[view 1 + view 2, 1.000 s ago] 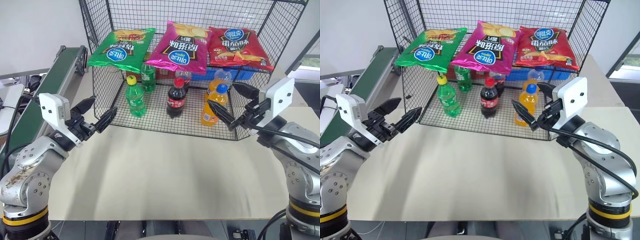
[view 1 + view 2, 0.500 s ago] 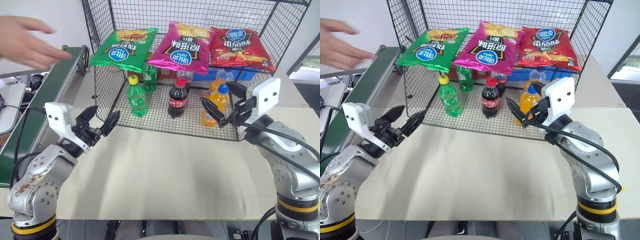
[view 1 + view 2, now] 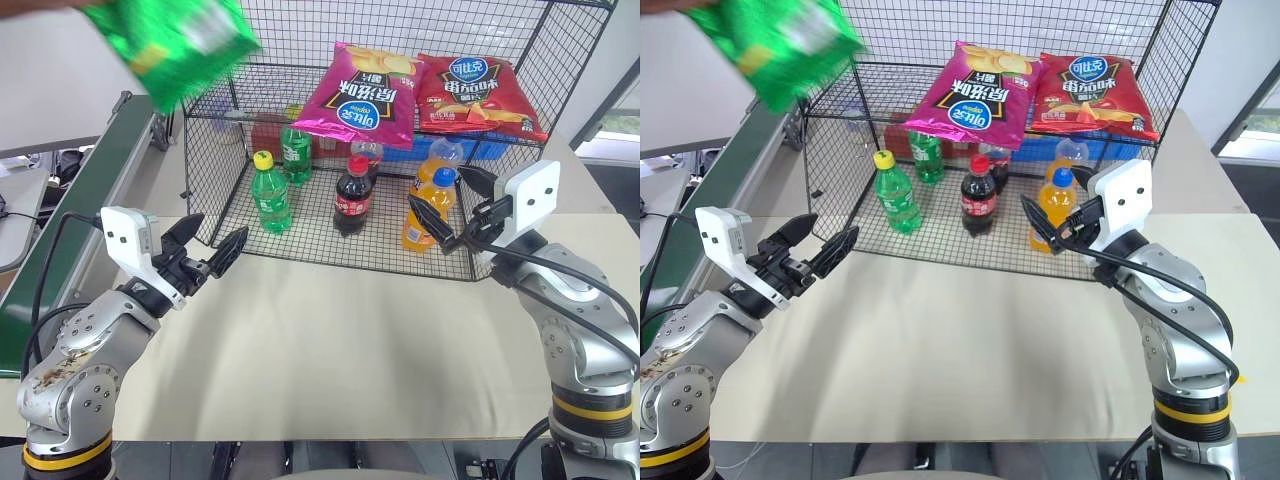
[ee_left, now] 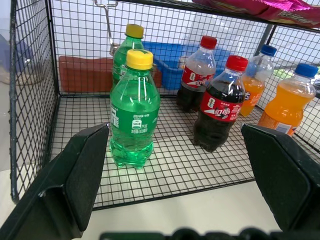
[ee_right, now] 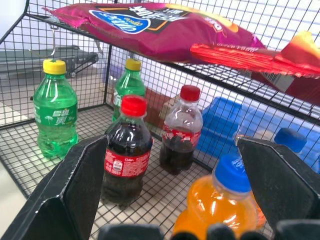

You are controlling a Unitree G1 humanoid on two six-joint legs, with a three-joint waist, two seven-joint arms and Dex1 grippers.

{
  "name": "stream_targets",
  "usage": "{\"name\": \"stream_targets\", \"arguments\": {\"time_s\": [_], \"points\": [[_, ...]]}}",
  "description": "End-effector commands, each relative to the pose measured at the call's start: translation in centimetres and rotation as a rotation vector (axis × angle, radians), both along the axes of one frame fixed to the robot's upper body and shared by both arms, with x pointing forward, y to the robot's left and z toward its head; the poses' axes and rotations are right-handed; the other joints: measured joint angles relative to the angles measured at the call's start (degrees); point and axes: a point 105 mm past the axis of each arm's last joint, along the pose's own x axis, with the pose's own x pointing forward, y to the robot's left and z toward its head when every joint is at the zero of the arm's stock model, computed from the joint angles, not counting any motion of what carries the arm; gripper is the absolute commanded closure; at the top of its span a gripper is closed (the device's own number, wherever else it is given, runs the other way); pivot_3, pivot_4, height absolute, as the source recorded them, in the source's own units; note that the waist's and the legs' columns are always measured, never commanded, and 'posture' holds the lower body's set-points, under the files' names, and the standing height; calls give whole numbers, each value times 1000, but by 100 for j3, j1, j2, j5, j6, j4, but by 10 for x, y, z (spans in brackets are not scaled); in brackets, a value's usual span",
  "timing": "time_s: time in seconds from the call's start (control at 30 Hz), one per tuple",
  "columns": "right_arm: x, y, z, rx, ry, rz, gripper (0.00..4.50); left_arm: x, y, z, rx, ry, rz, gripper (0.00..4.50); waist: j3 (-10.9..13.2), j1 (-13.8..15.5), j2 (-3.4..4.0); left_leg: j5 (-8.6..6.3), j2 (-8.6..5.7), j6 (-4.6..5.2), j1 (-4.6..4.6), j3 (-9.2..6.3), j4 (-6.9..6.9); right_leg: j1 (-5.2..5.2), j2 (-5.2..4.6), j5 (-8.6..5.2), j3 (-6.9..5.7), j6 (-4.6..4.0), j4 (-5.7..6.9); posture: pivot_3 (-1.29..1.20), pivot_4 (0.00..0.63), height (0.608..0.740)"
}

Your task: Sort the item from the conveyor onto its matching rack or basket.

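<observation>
Green crisp bag (image 3: 175, 42) above conveyor (image 3: 75, 215)

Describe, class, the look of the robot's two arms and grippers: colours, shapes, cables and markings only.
Both arms are rounded silver-grey metal segments with a yellow-and-black band at the base. A white boxy camera housing sits on each wrist. The left gripper and right gripper each have two black, tapered, pointed fingers. Black cables loop along both arms. The left arm's shell looks scuffed.

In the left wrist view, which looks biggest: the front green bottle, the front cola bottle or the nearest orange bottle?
1. Green bottle, largest, but also nearest the camera.
2. Cola bottle.
3. Orange bottle, partly hidden by a finger, so its rank is unsure.
</observation>
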Motion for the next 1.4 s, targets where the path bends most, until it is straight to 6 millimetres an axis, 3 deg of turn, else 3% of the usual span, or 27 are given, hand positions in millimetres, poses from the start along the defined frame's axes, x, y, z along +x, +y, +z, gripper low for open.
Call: {"name": "stream_targets", "arguments": {"time_s": [0.03, 0.33, 0.63, 1.17, 1.4], "points": [[-3, 5, 19, -2, -78, 25, 0, -8, 1, 12, 8, -54, 3, 12, 0, -13, 0, 0, 1, 0, 0, 1, 0, 0, 0, 0, 0, 0, 0, 0, 150, 740], [0, 20, 24, 4, -81, 97, 0, -18, 33, 7, 51, -53, 128, 12, 0, -10, 0, 0, 4, 0, 3, 0, -2, 0, -1, 0, 1, 0, 0, 0, 150, 740], [2, 25, 26, -2, -81, 129, 0, -25, 29, -2, 41, -31, 130, 12, 0, -6, 0, 0, 4, 0, 2, -1, -2, 0, -6, 0, 2, 0, -1, 0, 150, 740], [2, 26, 32, -16, -97, 144, 0, -24, 27, 0, 35, -27, 130, 12, 0, -14, 0, 0, 6, 0, 2, 0, -2, 0, -4, 0, 2, 0, -1, 0, 150, 740], [-5, 45, 43, -55, -92, 313, 0, -33, 45, 15, 17, -40, 172, 12, 1, -25, 0, 0, 12, 0, 2, 0, -3, -2, -5, 0, 0, 0, -1, 0, 150, 740]]}}
